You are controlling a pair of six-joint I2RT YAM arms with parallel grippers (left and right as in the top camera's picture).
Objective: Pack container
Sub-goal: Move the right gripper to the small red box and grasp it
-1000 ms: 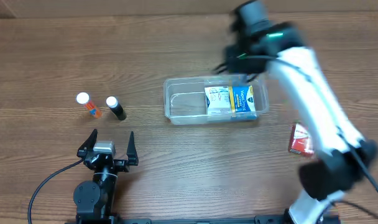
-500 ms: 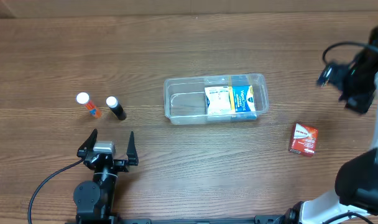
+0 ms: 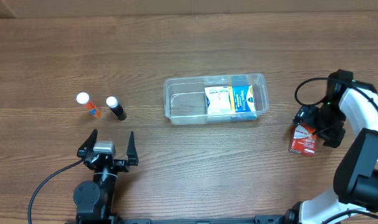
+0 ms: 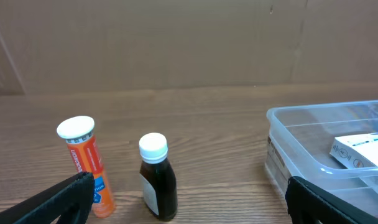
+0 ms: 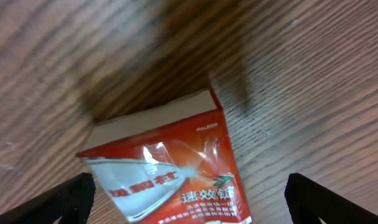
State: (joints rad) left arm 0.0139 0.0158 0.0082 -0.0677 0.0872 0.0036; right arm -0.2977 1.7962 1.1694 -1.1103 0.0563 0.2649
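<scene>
The clear container (image 3: 184, 104) lies at the table's middle, and a white and blue box (image 3: 236, 99) fills its right half. A red box (image 3: 303, 142) lies flat on the wood to the right. My right gripper (image 3: 316, 129) hangs open just over it. In the right wrist view the red box (image 5: 170, 168) sits between the two wide-apart fingers (image 5: 71, 198), which do not touch it. My left gripper (image 3: 108, 147) rests open near the front edge. Its view shows the container (image 4: 301, 155) at right.
An orange tube (image 3: 87, 104) with a white cap and a dark bottle (image 3: 116, 108) stand upright left of the container. In the left wrist view the tube (image 4: 84, 163) and bottle (image 4: 158, 180) stand just ahead of the open fingers.
My right arm has swung from above the container's right end over to the right and come down over the red box, jaws now wide. The left arm has not moved.
</scene>
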